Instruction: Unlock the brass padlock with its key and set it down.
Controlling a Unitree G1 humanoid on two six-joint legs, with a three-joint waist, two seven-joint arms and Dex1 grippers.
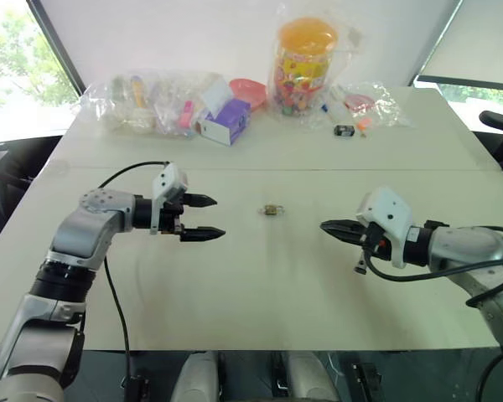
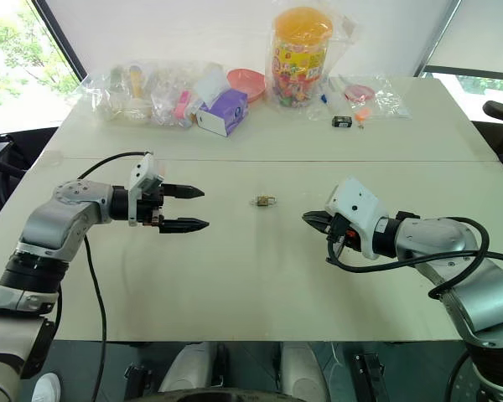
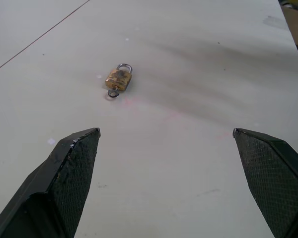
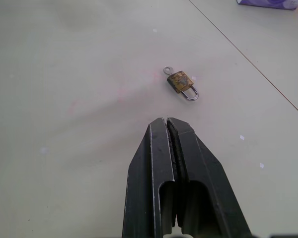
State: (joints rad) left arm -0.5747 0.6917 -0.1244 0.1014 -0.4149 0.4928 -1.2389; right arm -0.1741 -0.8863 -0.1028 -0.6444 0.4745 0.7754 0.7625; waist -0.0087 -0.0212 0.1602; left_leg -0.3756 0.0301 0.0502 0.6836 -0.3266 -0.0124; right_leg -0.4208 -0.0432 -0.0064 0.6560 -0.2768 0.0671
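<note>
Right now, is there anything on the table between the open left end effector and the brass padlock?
Nothing visible. The brass padlock lies alone on the bare table between the open left end effector and the shut right end effector. The bags and boxes sit far behind, at the back edge.

I can read no text, label, brand or number. The colourful print on the orange-lidded jar [image 1: 304,63] and the face of the purple box [image 1: 226,120] just beside it are too small to read.

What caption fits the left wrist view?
Open left gripper faces the brass padlock lying flat on the table, key in its base.
</note>
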